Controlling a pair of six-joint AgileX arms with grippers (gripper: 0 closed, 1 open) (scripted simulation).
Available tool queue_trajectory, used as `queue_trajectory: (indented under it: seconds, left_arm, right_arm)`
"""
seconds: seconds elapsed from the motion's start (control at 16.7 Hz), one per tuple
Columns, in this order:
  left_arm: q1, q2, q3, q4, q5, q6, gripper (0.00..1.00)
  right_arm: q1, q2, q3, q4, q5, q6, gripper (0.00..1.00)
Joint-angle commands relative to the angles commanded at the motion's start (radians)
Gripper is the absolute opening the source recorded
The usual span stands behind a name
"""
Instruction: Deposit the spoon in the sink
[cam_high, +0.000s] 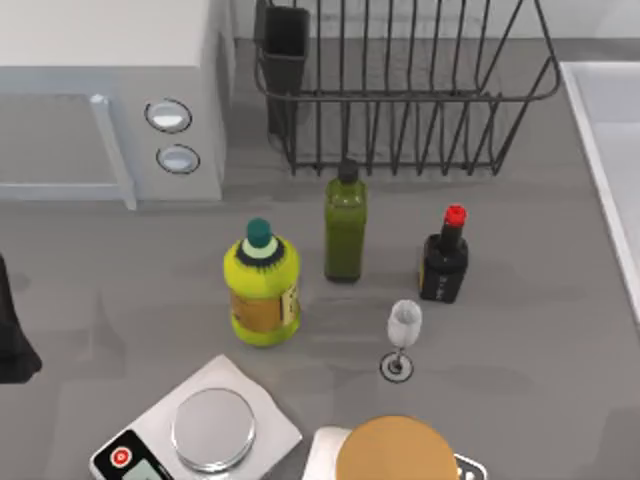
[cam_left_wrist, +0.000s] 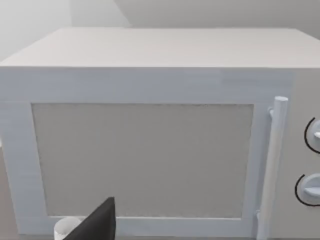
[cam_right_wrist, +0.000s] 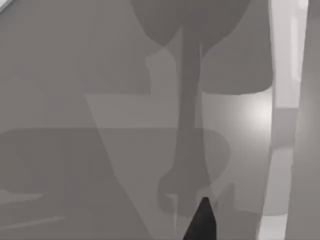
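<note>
Well, the sink (cam_high: 605, 130) sits at the far right edge of the counter (cam_high: 540, 350), its pale raised rim running down that side, so anything bound for it has to travel rightward past the clutter in the middle. Where the spoon lies I cannot tell from these views, so my first job is to find it.

My left arm (cam_high: 12, 335) is parked at the left edge of the counter, and the left gripper (cam_left_wrist: 97, 225) faces the door of the microwave (cam_left_wrist: 150, 150) from close by. I cannot tell whether its jaws are open or closed, nor whether they hold anything. That side is the farthest from the basin, so I judge it the poorer choice for the drop.

The right gripper (cam_right_wrist: 202, 222) hangs low over bare grey counter crossed by shadows, with a pale strip alongside that I take for the sink's rim. The state of its jaws I cannot tell either.

Between the arms stand a yellow bottle (cam_high: 262, 290), a green bottle (cam_high: 345, 225), a dark bottle with a red cap (cam_high: 444, 260) and a wine glass (cam_high: 403, 330), all upright and apart from each other. The glass looks easy to topple, so I would carry high over it. A black wire dish rack (cam_high: 400, 100) stands behind them, and a kitchen scale (cam_high: 200, 430) lies near the front.
</note>
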Motion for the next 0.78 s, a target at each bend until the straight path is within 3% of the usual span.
queue_trajectory:
  seconds: [0.24, 0.78]
  left_arm:
    - [0.0, 0.0, 0.0, 0.0, 0.0, 0.0, 1.0]
    - [0.0, 0.0, 0.0, 0.0, 0.0, 0.0, 1.0]
  right_arm:
    - [-0.004, -0.071, 0.102, -0.153, 0.001, 0.001, 0.0]
    - [0.017, -0.015, 0.177, -0.184, 0.009, 0.026, 0.0]
